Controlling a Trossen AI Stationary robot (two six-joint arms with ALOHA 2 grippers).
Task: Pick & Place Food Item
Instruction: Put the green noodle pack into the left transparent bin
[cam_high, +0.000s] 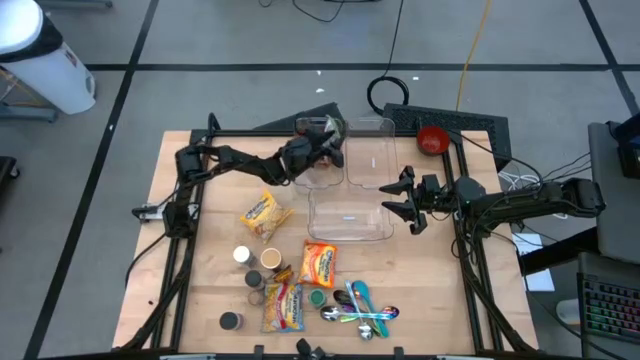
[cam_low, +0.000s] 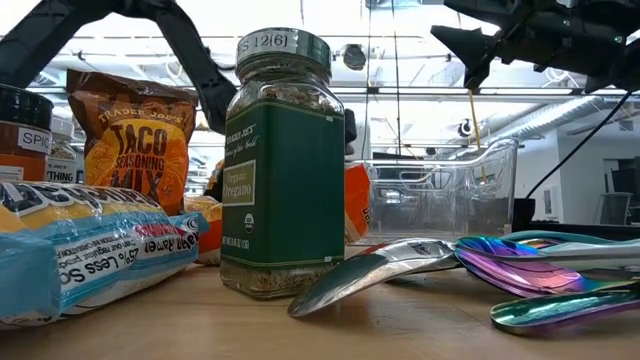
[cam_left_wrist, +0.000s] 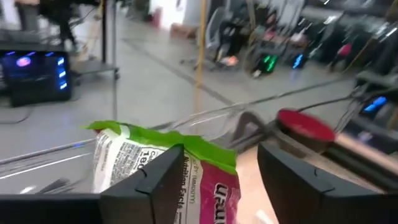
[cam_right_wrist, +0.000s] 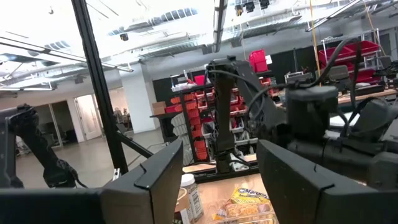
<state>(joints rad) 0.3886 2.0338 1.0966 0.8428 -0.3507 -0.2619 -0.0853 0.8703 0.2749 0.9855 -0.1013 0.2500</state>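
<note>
High view: the left tool (cam_high: 325, 135) hangs over the far-left clear bin (cam_high: 322, 172), at about twelve o'clock on the tabletop (cam_high: 205, 260), with a green-topped food packet (cam_high: 330, 127) between its fingers. The right tool (cam_high: 405, 198) waits at three o'clock beside the near bin (cam_high: 350, 215), fingers apart and empty.

Low view: an oregano jar (cam_low: 283, 165) blocks the left part of the bins; the packet cannot be made out here.

Left wrist view: the left tool's (cam_left_wrist: 217, 180) fingers stand parted around the packet (cam_left_wrist: 165, 165), which looks loose rather than clamped, though blur makes this uncertain. Its long axis runs roughly along the fingers, green end pointing away from the wrist. The risk: released this high and tilted, it could catch the bin's rim and tip outside.

Right wrist view: the parted, empty fingers of the right tool (cam_right_wrist: 217, 180).
</note>
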